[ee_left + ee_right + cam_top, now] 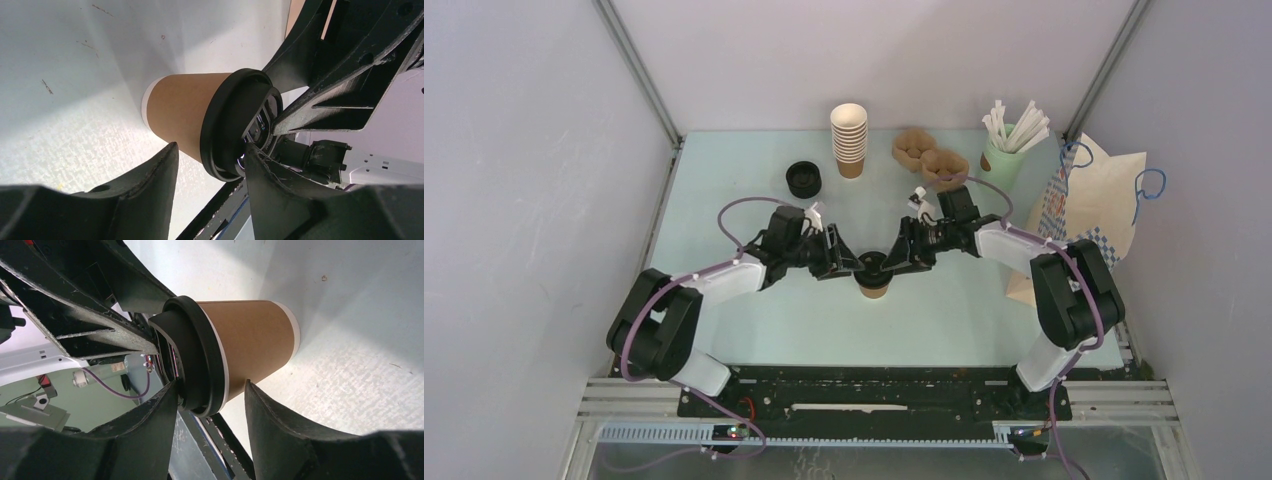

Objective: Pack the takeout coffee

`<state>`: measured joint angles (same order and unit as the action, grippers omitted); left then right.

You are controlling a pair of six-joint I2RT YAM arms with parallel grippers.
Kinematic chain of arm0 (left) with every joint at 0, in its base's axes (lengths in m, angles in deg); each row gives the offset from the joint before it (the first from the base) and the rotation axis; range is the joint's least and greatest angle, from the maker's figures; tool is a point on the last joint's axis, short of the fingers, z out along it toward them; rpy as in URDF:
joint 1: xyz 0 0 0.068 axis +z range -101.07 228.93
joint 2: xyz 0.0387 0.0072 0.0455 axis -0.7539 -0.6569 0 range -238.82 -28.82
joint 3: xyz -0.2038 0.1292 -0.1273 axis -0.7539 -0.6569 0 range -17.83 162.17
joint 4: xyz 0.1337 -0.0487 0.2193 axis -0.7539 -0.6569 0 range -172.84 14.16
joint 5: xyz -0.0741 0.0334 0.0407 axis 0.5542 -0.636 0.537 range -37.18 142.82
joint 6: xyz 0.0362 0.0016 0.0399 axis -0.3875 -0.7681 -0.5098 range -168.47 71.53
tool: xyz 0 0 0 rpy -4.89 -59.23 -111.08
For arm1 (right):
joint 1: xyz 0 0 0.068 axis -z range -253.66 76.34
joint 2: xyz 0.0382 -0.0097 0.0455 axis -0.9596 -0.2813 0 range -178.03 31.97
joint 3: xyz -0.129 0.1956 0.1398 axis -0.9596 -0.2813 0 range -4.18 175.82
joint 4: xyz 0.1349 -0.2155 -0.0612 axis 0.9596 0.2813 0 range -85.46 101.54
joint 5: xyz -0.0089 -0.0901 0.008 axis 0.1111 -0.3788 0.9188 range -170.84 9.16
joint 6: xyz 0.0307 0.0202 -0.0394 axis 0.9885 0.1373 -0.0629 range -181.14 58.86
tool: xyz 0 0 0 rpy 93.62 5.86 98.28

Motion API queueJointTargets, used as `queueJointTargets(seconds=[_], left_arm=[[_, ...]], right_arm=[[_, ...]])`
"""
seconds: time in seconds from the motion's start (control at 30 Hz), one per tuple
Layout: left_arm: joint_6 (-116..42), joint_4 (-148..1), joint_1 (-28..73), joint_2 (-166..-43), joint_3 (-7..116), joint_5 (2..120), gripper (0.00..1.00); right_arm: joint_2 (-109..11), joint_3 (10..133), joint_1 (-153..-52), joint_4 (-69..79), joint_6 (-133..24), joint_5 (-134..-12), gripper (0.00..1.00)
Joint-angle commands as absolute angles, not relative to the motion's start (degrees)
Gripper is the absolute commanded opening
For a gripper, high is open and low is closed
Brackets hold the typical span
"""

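While it stands upright on the table: one coffee cup, black lid.
Left claw, right claw half-wide astride lid; grip cannot be told.

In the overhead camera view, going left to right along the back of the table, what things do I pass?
black lids → stack of paper cups → brown pulp cup trays → green cup of white straws → paper bag with blue handles
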<state>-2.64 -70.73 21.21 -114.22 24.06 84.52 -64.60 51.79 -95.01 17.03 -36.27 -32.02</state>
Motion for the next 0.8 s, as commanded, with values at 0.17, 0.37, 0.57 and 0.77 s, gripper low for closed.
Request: queueJointTargets(seconds=[0.17, 0.37, 0.57, 0.77], left_arm=[[-4.31, -68.53, 20.81, -114.33, 21.82, 82.37, 0.53], [-4.17, -68.19, 20.81, -114.09, 21.47, 82.00, 0.52], [-4.17, -67.68, 20.81, -114.40, 21.27, 81.93, 0.51], [-4.25, -67.50, 20.81, -114.47, 19.22, 80.52, 0.47]], right_arm=[[-67.74, 47.65, -92.67, 10.30, -34.64, -30.54, 0.58], [-70.32, 43.50, -90.68, 3.46, -32.27, -28.07, 0.53], [-76.19, 41.18, -88.62, -2.98, -29.86, -27.24, 0.48], [-77.87, 41.17, -90.92, -4.72, -28.21, -29.32, 0.47]])
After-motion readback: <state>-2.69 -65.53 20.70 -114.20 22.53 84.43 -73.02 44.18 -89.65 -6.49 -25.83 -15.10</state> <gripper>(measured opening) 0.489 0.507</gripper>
